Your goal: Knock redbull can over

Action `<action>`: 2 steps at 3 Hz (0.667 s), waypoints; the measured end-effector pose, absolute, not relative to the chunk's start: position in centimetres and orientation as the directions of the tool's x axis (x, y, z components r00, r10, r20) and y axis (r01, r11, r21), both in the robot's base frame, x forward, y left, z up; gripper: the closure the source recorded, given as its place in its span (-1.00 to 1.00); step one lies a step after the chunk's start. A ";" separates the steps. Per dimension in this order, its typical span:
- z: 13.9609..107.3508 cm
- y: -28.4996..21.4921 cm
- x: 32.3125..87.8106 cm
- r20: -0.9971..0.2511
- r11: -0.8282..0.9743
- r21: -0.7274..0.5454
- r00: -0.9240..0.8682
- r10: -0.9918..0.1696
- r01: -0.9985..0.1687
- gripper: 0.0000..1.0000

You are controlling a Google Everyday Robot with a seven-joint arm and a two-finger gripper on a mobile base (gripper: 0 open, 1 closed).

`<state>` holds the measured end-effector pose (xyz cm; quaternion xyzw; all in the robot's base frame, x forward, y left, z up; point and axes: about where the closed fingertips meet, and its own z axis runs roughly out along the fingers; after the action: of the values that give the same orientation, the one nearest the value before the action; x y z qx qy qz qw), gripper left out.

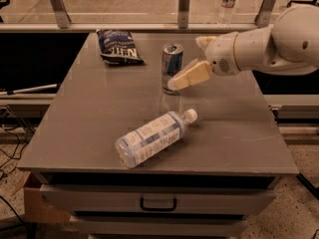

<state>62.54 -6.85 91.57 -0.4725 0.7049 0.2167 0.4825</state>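
Observation:
The redbull can point(170, 63) stands upright near the middle of the grey table point(89, 128), silver and blue with a shiny top. My gripper point(180, 79) comes in from the right on a white arm and is open, with one finger in front of the can. The cream finger point(190, 75) overlaps the can's lower right edge.
A clear plastic water bottle point(152, 136) lies on its side near the table's front. A dark blue snack bag point(117, 46) lies at the back left. Another bottle point(227, 3) stands on the floor beyond a rail. A drawer is below the tabletop.

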 end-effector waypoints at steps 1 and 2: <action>90.8 -6.7 63.4 -0.907 0.467 -0.153 -0.064 -0.416 -0.871 -1.00; 90.3 -6.7 64.2 -0.924 0.479 -0.152 -0.048 -0.380 -0.864 -1.00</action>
<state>64.22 -6.72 90.32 -0.4540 0.6852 0.2332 0.5197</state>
